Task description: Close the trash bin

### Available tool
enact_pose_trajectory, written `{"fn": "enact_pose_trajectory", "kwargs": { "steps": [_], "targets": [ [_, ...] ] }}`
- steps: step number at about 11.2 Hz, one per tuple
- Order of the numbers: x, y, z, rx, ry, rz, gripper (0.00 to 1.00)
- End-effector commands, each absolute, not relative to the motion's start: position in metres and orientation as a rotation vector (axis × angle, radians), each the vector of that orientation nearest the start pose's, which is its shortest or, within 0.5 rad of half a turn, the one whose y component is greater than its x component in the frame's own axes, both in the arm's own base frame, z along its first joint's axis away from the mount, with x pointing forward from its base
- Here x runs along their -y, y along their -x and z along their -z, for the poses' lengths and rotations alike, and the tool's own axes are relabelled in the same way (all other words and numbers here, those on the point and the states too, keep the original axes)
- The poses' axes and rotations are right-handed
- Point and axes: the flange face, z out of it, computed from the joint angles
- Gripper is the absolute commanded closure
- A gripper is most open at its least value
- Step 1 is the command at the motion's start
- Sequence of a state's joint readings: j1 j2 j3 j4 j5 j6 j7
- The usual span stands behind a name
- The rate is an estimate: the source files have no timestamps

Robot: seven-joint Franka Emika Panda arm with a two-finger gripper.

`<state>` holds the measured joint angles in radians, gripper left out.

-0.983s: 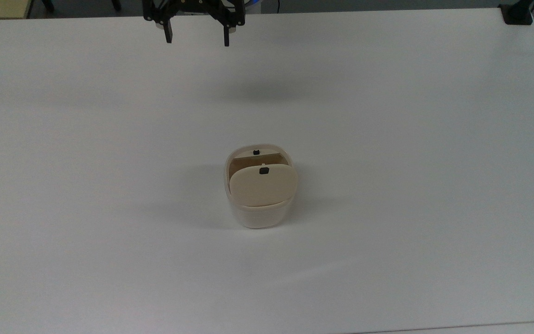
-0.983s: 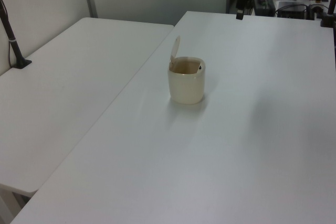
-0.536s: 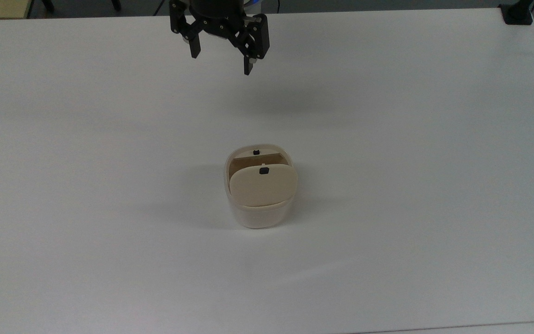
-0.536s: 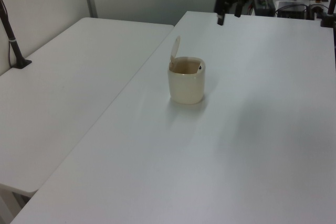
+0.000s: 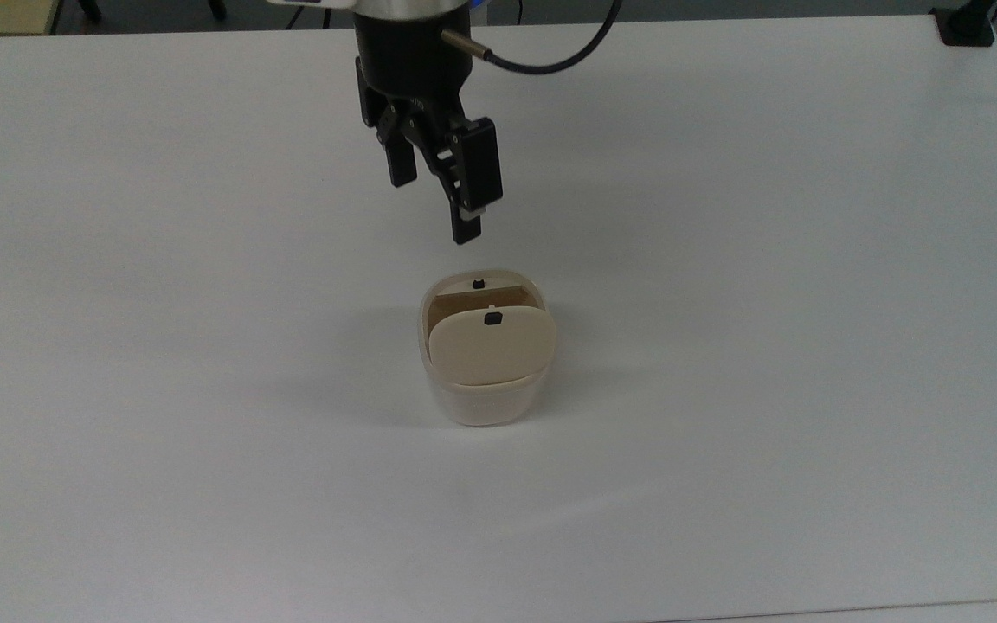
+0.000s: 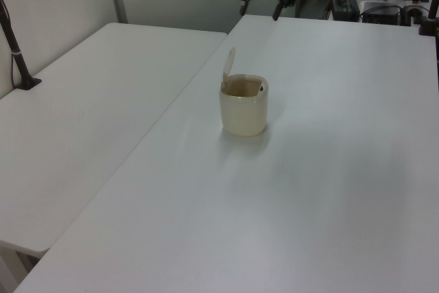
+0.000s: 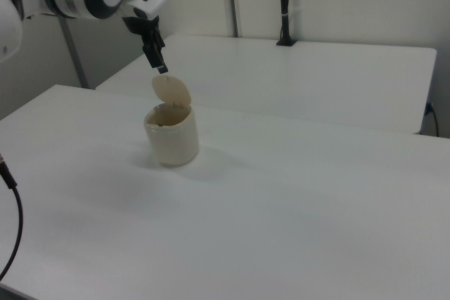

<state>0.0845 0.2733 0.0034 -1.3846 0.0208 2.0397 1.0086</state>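
Observation:
The trash bin [image 5: 483,400] is a small cream-white tub near the middle of the white table. Its flat beige lid [image 5: 492,348] stands raised on its hinge, leaving the inside uncovered. A small black button [image 5: 479,283] sits on the far rim. In the left view the trash bin [image 6: 243,111] has its lid [image 6: 228,66] upright on the left view's left side. My gripper [image 5: 434,210] hangs open and holds nothing, above the table just beyond the bin's far rim. In the right view the gripper [image 7: 160,67] is a little above the lid [image 7: 171,91].
A black clamp [image 5: 966,26] sits on the table's far right corner in the top view. A second white table [image 6: 82,121] adjoins on the left view's left, with a black post [image 6: 17,53] clamped to it. A black cable [image 7: 10,223] hangs at the right view's left edge.
The gripper came from the table's far edge toward the bin, kept about the same height and turned about its axis. It stays open. The bin and its lid have not moved.

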Motion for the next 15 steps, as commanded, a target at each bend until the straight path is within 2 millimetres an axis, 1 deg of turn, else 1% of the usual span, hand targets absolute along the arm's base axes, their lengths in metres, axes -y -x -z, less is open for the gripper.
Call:
{"fn": "enact_pose_trajectory", "kwargs": {
  "steps": [1, 2, 3, 4, 5, 6, 8, 12, 14, 15],
  "targets": [
    [-0.084, -0.708, -0.594, -1.418, 2.328, 0.575, 0.03],
    [-0.090, -0.709, -0.598, -1.421, 2.286, 0.599, 0.17],
    [-0.102, -0.713, -0.593, -1.415, 2.255, 0.613, 0.54],
    [-0.104, -0.715, -0.596, -1.442, 2.205, 0.625, 0.87],
    [-0.105, -0.715, -0.596, -1.448, 2.188, 0.635, 1.00],
    [-0.108, -0.719, -0.585, -1.455, 2.196, 0.624, 1.00],
    [-0.110, -0.729, -0.564, -1.480, 2.175, 0.669, 1.00],
    [-0.110, -0.727, -0.528, -1.486, 2.275, 0.670, 1.00],
    [-0.110, -0.724, -0.520, -1.473, 2.316, 0.660, 1.00],
    [-0.110, -0.719, -0.512, -1.412, 2.394, 0.647, 1.00]
  ]
}}
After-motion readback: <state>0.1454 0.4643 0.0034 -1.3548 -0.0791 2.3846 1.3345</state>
